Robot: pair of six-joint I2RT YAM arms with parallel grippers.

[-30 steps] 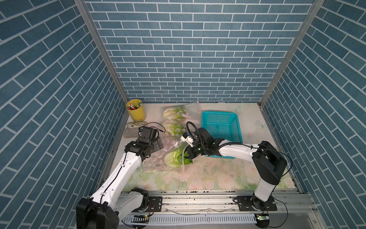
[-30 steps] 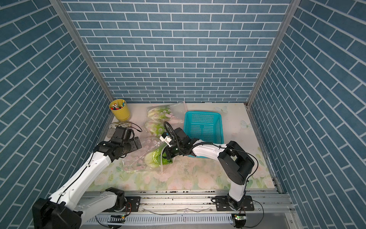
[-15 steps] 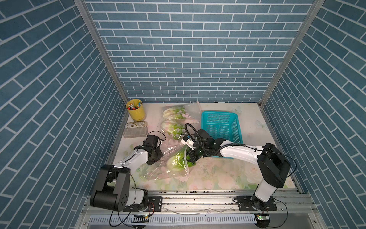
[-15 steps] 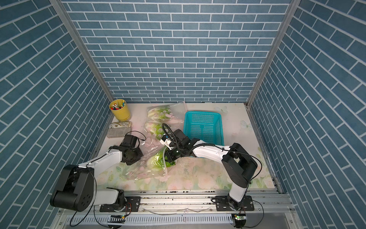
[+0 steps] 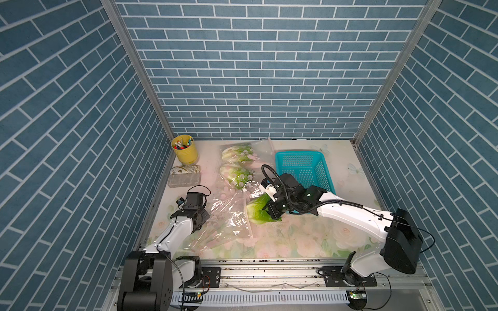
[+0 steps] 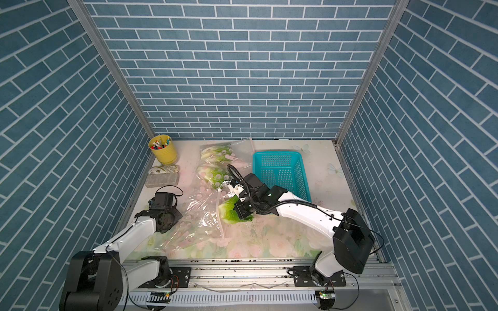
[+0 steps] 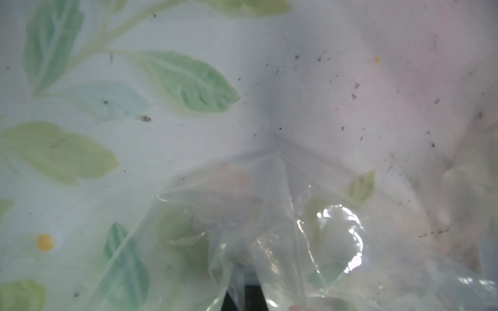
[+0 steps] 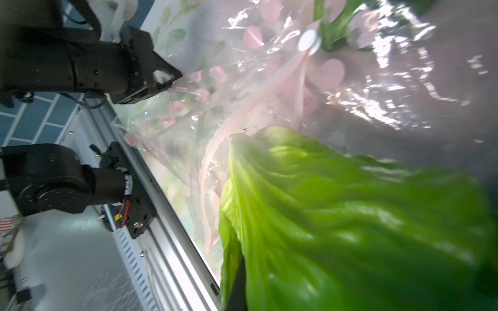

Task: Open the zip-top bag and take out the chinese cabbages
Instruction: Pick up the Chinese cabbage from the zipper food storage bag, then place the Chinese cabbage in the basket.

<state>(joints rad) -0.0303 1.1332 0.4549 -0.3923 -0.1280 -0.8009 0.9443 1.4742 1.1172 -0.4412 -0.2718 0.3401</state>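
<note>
Reading the table as a dial with twelve at the back wall, we start at about seven o'clock. Our left gripper point(image 8: 165, 80) is pinched tight there on a fold of the zip-top bag point(image 5: 229, 223). We judge that this hold anchors the closed end, so the film stretches rather than sliding along with its load.

Close to the centre, our right gripper point(image 5: 273, 212) is clamped on the leafy end of the near cabbage point(image 5: 257, 212). This head lies at the bag's mouth, its paler end beside the pink zip strip point(image 5: 246, 215). It looks mostly outside, but we cannot tell whether that end is clear of the lip. In both top views the wrist and leaves hide the fingers. The right wrist view shows blurred green leaf at the lower right, and the left wrist view shows little beyond creased film over the floral cloth.

Farther back, toward eleven o'clock, the middle cabbage point(image 5: 237, 176) and far cabbage point(image 5: 237, 154) lie under clear dotted film. We cannot tell whether that film belongs to the same bag. A teal basket point(image 5: 299, 154) stands empty at one o'clock, probably within the right arm's reach. At ten o'clock, a yellow cup point(image 5: 186, 153) of pens sits well apart from the work.
</note>
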